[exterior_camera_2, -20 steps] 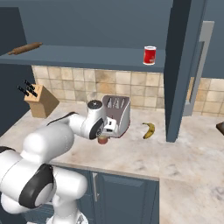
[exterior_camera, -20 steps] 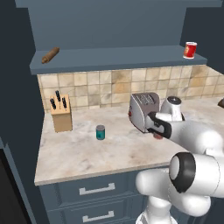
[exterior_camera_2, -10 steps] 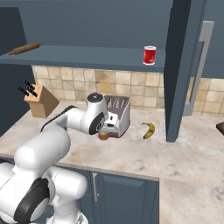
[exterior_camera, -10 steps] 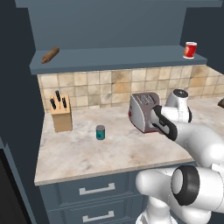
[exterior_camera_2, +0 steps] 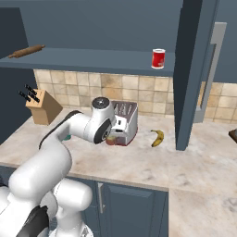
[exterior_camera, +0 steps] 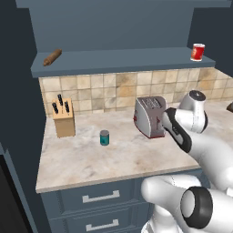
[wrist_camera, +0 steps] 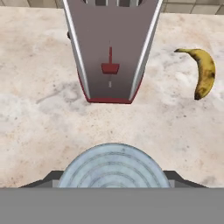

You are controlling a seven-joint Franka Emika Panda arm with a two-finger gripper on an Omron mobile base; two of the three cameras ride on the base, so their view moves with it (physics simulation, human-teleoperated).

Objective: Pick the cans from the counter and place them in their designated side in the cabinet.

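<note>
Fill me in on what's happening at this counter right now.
The robot arm's hand is shut on a can with a grey metal top, held just in front of the toaster on the counter. A banana lies to the toaster's right. The teal can stands untouched on the counter near the knife block. On the cabinet shelf above sit a rolling pin and a red can.

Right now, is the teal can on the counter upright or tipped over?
Upright. The teal can stands on its base on the counter, grey top facing up, between the knife block and the toaster.
</note>
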